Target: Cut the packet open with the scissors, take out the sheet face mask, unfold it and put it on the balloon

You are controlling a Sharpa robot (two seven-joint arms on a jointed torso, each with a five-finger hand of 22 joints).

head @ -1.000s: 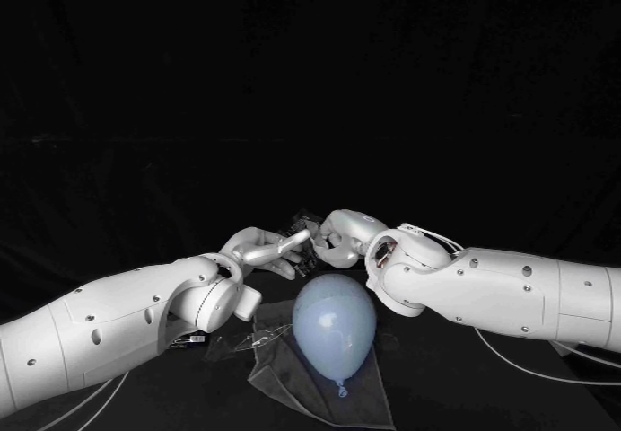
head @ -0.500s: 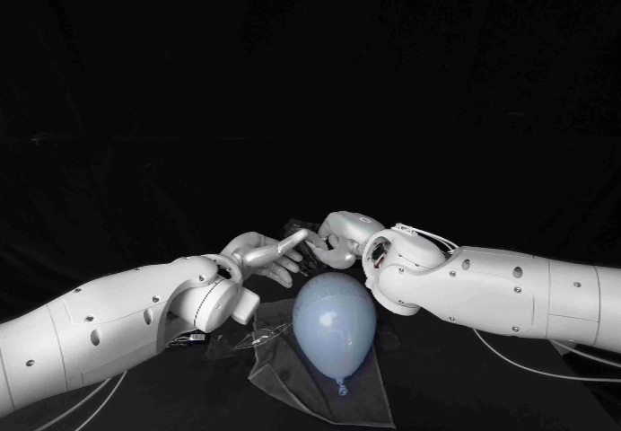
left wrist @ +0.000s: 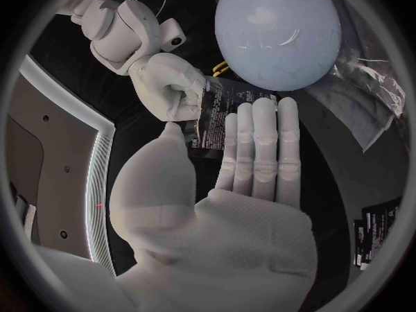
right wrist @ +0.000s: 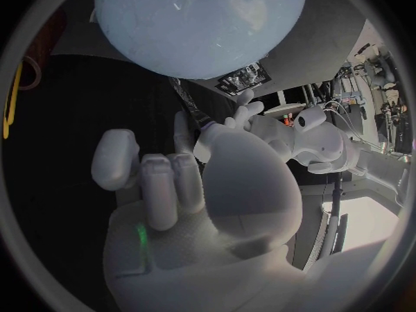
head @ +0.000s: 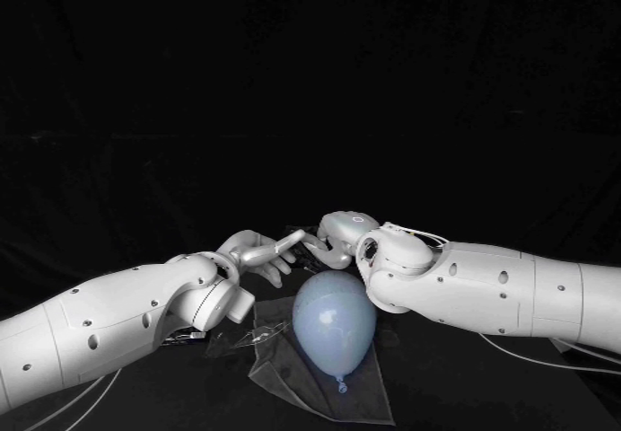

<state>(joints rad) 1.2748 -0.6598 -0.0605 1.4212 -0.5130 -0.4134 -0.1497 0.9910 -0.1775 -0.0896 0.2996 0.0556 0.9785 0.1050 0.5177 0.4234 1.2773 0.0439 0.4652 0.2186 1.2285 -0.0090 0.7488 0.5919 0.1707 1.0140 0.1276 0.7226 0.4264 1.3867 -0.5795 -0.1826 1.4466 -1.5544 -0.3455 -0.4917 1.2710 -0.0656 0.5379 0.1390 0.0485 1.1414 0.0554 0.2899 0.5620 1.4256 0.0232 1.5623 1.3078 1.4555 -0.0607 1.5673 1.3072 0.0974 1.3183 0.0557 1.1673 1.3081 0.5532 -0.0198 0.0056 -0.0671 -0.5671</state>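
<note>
A pale blue balloon point(head: 334, 323) lies on the table on a grey cloth. Just beyond it my two hands meet. My right hand point(head: 339, 238) grips the black packet point(left wrist: 217, 107) by one edge and holds it upright above the table. My left hand point(head: 266, 251) reaches to the packet with straight fingers point(left wrist: 258, 142) lying along its face and the thumb at its lower corner; I cannot tell whether it pinches. In the right wrist view the packet's edge point(right wrist: 186, 100) shows between my right hand point(right wrist: 173, 180) and my left hand point(right wrist: 234, 118). The scissors' yellow handle point(left wrist: 221, 67) lies by the balloon point(left wrist: 277, 31).
A small black printed strip point(left wrist: 377, 232) lies on the table near my left forearm, also visible as a dark scrap point(head: 194, 338). Crumpled clear plastic point(left wrist: 364, 90) spreads beside the balloon. Both forearms flank the balloon closely.
My right hand has sunk slightly, and my left hand has shifted a little with it. The balloon and the cloth have stayed put.
</note>
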